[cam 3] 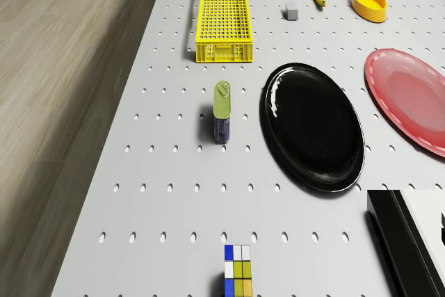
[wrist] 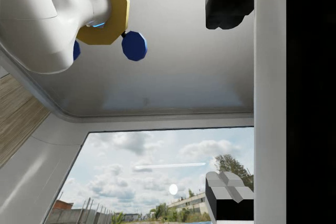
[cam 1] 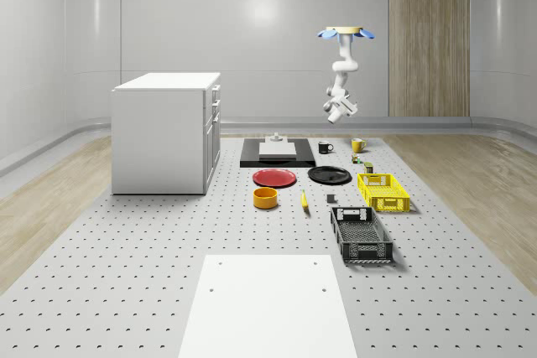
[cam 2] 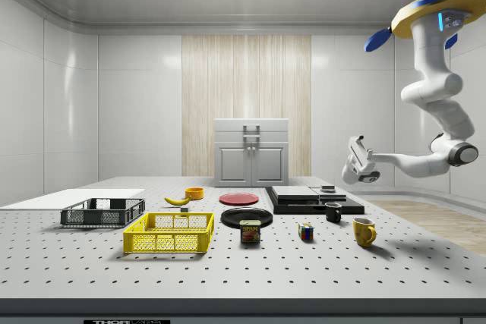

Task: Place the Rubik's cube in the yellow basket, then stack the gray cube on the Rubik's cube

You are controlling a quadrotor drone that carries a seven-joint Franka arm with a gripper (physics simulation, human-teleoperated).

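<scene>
Pale panelled walls close round a grey perforated counter. From the whole-scene view, the drone hovers high beyond the yellow basket, its arm folded down to the claw well above the counter's far end; the Rubik's cube sits past the basket, near a yellow mug.

From the side, the claw hangs high, up and to the right of the Rubik's cube, with the basket off to the cube's left beyond a tin.

The drone's own camera looks down on the Rubik's cube; the small gray cube lies just beside the basket.

At the wrist, the claw's fingertips stand wide apart, aimed at the ceiling, so I reckon the arm must swing down first.
</scene>
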